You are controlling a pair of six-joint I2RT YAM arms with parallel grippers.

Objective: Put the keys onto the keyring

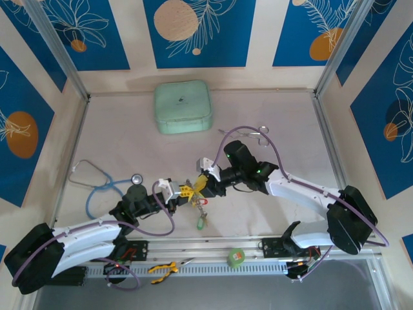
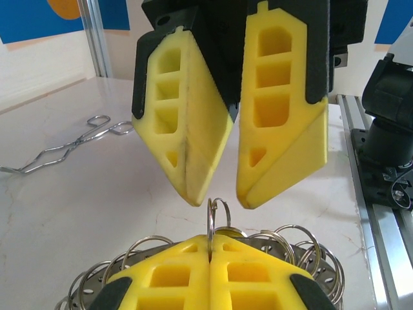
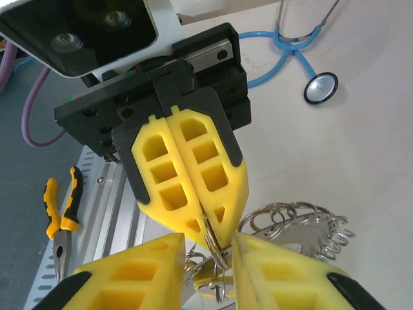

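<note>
Left hand [image 2: 210, 248] clamped on the keyring [image 2: 303, 250], right hand [image 2: 221, 201] apart just beside it

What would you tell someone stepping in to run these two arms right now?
Left gripper: shut, pinching one thin loop of the keyring, held above the table.
Right gripper: open, fingers either side of that loop, gripping nothing.
Keys: hanging beneath the two grippers.
Done: keyring lifted; some keys seem to hang from it.
Left: check which keys are really threaded on; I cannot tell from these pictures.
</note>
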